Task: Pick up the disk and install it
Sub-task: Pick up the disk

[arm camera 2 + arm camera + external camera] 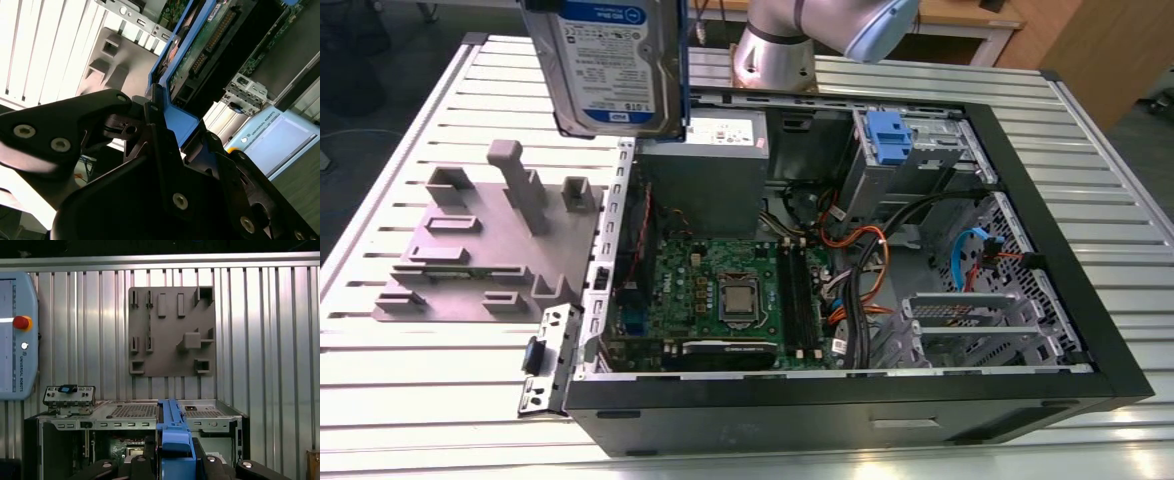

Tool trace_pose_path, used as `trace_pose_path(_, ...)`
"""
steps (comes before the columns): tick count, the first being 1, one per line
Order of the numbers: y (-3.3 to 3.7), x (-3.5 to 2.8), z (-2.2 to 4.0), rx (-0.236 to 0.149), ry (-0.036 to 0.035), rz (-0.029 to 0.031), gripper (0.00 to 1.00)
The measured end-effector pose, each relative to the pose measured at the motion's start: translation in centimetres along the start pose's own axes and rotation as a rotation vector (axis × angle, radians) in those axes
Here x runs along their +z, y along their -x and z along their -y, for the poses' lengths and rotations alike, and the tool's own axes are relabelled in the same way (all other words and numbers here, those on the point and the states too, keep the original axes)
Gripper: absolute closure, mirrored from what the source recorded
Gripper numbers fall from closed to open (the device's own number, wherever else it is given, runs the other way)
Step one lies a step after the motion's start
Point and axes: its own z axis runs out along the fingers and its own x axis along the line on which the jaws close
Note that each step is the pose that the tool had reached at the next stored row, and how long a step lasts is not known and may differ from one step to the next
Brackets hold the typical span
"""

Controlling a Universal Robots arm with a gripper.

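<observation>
On the exterior view's left, a grey holder plate [474,245] with raised blocks lies flat on the ribbed metal table [400,390]. Just right of it, the disk [616,62] hangs upright in the air, label facing the camera, clear of the table and over the far left corner of the open computer case [854,400]. The gripper [167,120] points down and is clenched on the disk's blue frame: in the second wrist view a black finger [65,130] presses on each side of it. In the first wrist view the blue frame stands between the fingertips, above the case's edge. Further right, the arm [774,45] rises behind the case. Inside the case lie a green circuit board [720,290] and, toward the right, a blue latch [887,135].
</observation>
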Motion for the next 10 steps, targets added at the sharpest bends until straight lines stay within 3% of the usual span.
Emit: trace_pose_path(10,0.05,0.03,1.7,0.0,-0.0001,0.0001,0.64)
